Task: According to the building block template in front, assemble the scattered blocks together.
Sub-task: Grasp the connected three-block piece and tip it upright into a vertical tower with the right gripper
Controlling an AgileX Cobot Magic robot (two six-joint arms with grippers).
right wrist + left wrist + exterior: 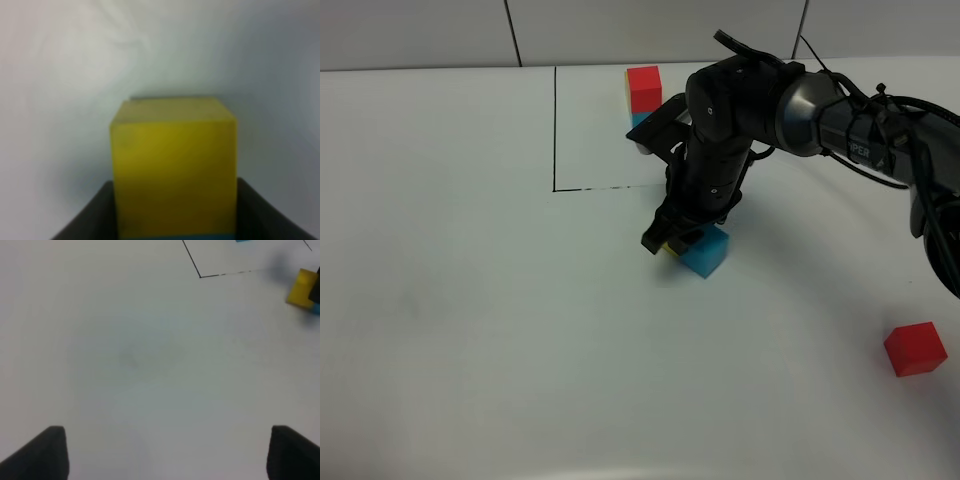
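Near the middle of the white table (460, 300), just outside the corner of a thin black line (554, 130), the right gripper (665, 240) pinches a yellow cube (672, 243). That cube sits against a blue cube (705, 252). Both are plain, matte, sharp-edged blocks; the table is smooth and faintly glossy.

From the high camera the yellow cube is almost hidden under the black arm, with only a sliver showing. The right wrist view fills with it instead: the yellow cube (174, 165) shows a flat, slightly scuffed face, dark fingers (92, 217) press its two sides, and a thin blue strip (175, 237) runs along its near edge. Whether it rests on the table I cannot tell.

Only the high view clearly shows the template (643, 88), a red cube stacked on a blue one inside the outlined area. It also shows a loose red cube (915, 348) well apart, near the table's right edge.

The left gripper (170, 452) shows only in its own wrist view, its black fingertips (47, 452) spread wide over bare table. Far off in that view sit the yellow cube (301, 287) and the line's corner (200, 276).
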